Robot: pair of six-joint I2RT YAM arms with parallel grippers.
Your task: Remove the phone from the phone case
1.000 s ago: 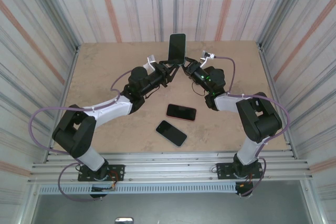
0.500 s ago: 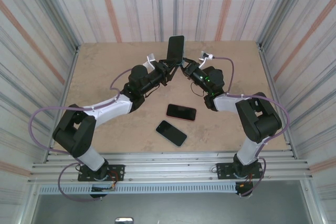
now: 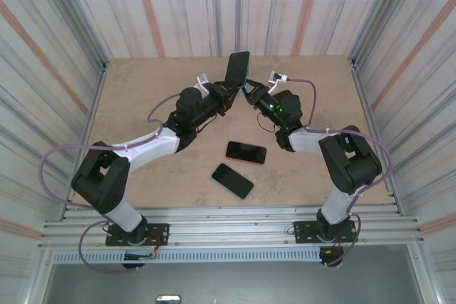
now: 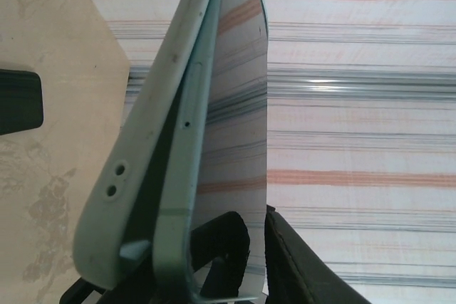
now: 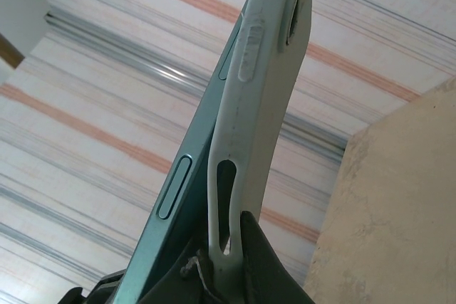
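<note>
Glossy-fronted teal phone [image 3: 238, 67] stands upright above the far end of the mottled surface [image 3: 142, 112]. The right claw [image 3: 251, 91] clamps the soft, matte, pale case [image 5: 258, 90], which is peeled partly off. The left claw [image 3: 226, 95] sits at the phone's base; its grip cannot be told.

In the left wrist view the phone [image 4: 235, 105] and case [image 4: 142, 154] run off the top and bottom edges. The left fingers [image 4: 288, 268] are cut by the lower edge, so their grip cannot be read. A dark phone [image 4: 20, 101] on the table [image 4: 64, 55] is cropped at the left. The right wrist view crops the case's top and the right fingers [image 5: 256, 275]. From above, both sets of fingers are too small to make out.
</note>
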